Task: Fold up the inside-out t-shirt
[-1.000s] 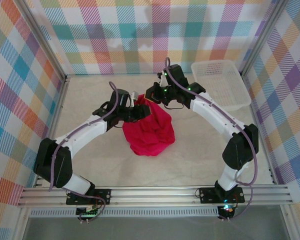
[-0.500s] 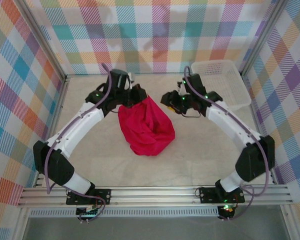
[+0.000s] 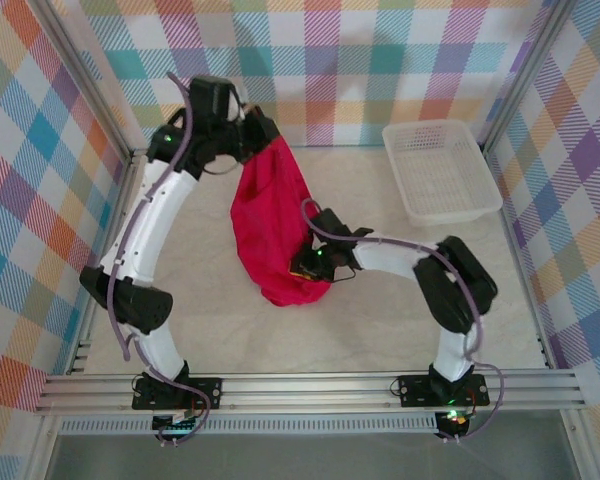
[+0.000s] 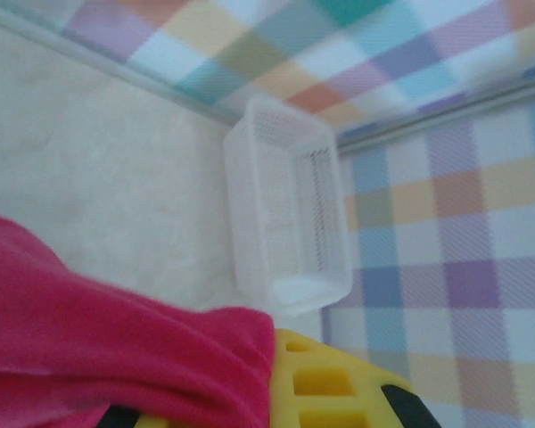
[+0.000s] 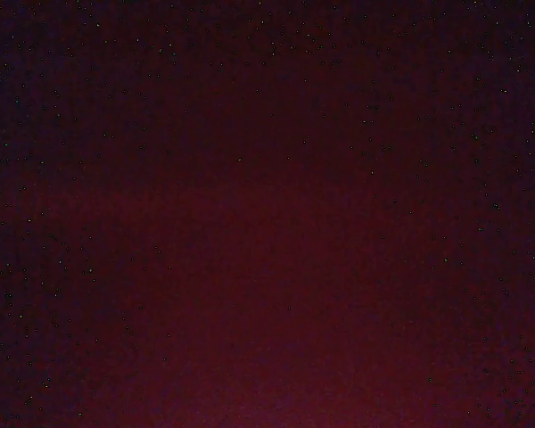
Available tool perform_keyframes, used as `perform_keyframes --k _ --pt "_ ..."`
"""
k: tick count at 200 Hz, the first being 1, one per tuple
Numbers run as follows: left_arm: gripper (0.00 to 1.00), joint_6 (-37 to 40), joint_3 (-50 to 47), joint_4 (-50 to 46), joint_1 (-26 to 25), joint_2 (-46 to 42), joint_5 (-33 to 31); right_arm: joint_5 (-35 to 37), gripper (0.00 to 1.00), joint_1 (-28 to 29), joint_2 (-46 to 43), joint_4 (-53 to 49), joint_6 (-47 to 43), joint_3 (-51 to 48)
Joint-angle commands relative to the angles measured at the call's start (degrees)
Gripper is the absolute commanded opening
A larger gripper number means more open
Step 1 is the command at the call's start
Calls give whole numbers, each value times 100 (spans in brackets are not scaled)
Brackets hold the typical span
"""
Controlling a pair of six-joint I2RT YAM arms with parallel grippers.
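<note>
My left fingers (image 4: 316, 383) clenched on t-shirt (image 3: 265, 220), hung from upper left of top view, bottom resting on worktop (image 3: 400, 320) centre. My right arm (image 3: 390, 255) shoved into cloth, its fingers hidden, I can't tell state. Risk imo: one-pt grip slips, or right snags fabric, cam blind.

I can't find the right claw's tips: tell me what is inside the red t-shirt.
The right claw reaches into the lower part of the t-shirt, which hangs from the left claw. Its fingers are buried in cloth, so what they grip, if anything, is hidden.
</note>
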Motion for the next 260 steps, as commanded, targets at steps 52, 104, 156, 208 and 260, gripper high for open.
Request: perform_keyframes --k 52,104,156,208,260 --pt "0 -374 509 48 1301 -262 468 1875 0 -786 -1631 -1137 -1010 -775" --pt "0 -184 -802 170 2141 -849 369 2352 0 -1632 -3587 -1077 -1067 -1419" --pt "0 -419 -2378 952 2179 -1557 668 869 0 -2137 -2783 -1089 -1483 -790" --pt "0 -921 -4613 2091 1301 -2158 450 1356 50 -1430 -2058 -1627 -1175 -97" --pt "0 -980 -4785 2124 1081 -2095 314 434 71 -533 -1648 -392 -1617 601"
